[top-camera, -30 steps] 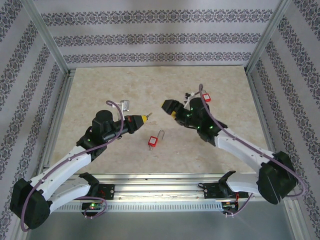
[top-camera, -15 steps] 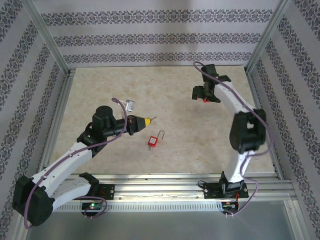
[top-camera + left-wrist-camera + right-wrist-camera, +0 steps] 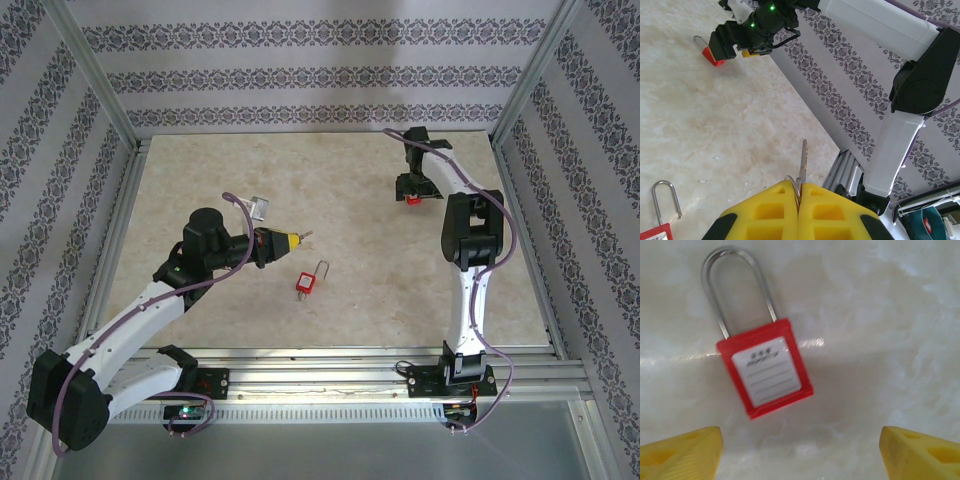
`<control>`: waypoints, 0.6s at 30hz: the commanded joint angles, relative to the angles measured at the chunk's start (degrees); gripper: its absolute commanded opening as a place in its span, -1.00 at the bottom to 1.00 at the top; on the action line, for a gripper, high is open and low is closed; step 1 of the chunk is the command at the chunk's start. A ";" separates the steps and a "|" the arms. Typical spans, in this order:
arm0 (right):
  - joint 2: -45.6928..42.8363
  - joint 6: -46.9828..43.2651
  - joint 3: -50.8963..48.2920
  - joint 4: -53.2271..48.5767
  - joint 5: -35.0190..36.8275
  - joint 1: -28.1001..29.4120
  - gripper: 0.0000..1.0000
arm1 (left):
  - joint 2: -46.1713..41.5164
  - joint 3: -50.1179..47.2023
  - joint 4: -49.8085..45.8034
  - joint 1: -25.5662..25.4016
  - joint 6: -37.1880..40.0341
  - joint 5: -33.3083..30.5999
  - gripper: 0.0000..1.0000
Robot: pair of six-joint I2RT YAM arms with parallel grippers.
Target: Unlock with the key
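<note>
Right gripper [image 3: 800, 459] newly over far padlock [image 3: 766, 376]

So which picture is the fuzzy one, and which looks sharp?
Right wrist view: the red padlock is slightly blurred, its label writing unreadable, with a pale shiny streak on the table beside it; left wrist view: the key in the left gripper looks sharp.

A lab test cell: aluminium frame [image 3: 320, 365], patterned wall panels [image 3: 300, 70], marble-look tabletop [image 3: 200, 170].
</note>
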 commanded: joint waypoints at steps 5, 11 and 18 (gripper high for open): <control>7.02 -2.82 7.65 -3.04 -3.44 -0.55 0.49 | 0.97 2.09 1.90 1.48 0.60 0.38 -1.00; 9.98 -3.37 11.83 -4.33 -4.24 -1.19 0.37 | 1.00 2.13 1.09 1.96 0.42 -0.25 -1.00; 12.76 -3.74 15.08 -6.28 -3.94 -1.68 0.15 | 1.26 2.02 0.83 2.27 0.25 -0.87 -1.00</control>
